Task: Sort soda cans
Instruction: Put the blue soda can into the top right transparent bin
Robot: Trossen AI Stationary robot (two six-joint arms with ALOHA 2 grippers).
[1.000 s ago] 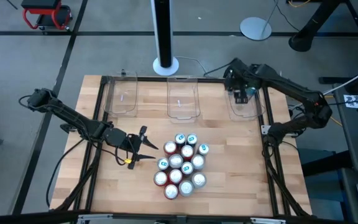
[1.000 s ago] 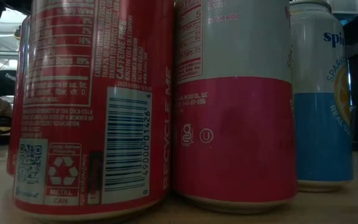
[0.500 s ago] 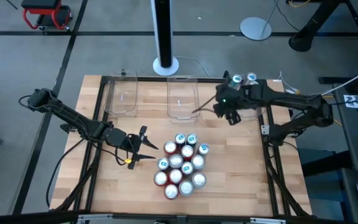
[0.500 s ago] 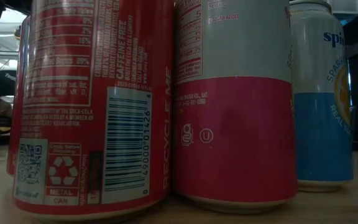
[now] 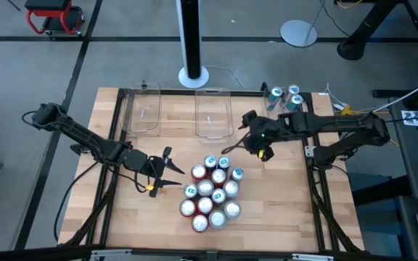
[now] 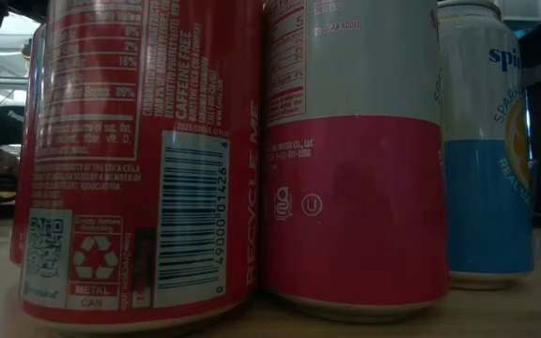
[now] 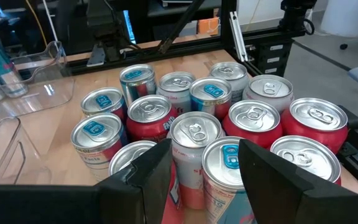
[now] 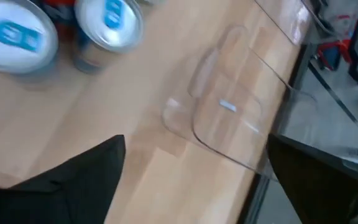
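Several soda cans [image 5: 212,192] stand upright in a tight cluster on their bases at the table's middle, with red, silver-and-red and teal bodies. Close up they show as a red can [image 6: 139,160], a silver-and-red can [image 6: 350,160] and a blue one [image 6: 486,141]. Three teal cans [image 5: 285,96] stand in the far right clear bin [image 5: 290,125]. My right gripper [image 5: 249,138] hangs open above the table, between the middle bin [image 5: 212,112] and the cluster, holding nothing [image 8: 191,180]. My left gripper [image 5: 169,172] waits open, left of the cluster, facing the cans [image 7: 194,130].
A third clear bin [image 5: 142,109] stands at the far left, next to the middle bin [image 8: 229,118]. Black frame rails run along the table's edges [image 5: 115,145]. Bare wood lies right of the cluster [image 5: 289,196].
My right gripper has swung from above the far right bin toward the table's left and near side, turning as it went, and now hangs near the can cluster. Three teal cans that it hid before now show standing in that bin.
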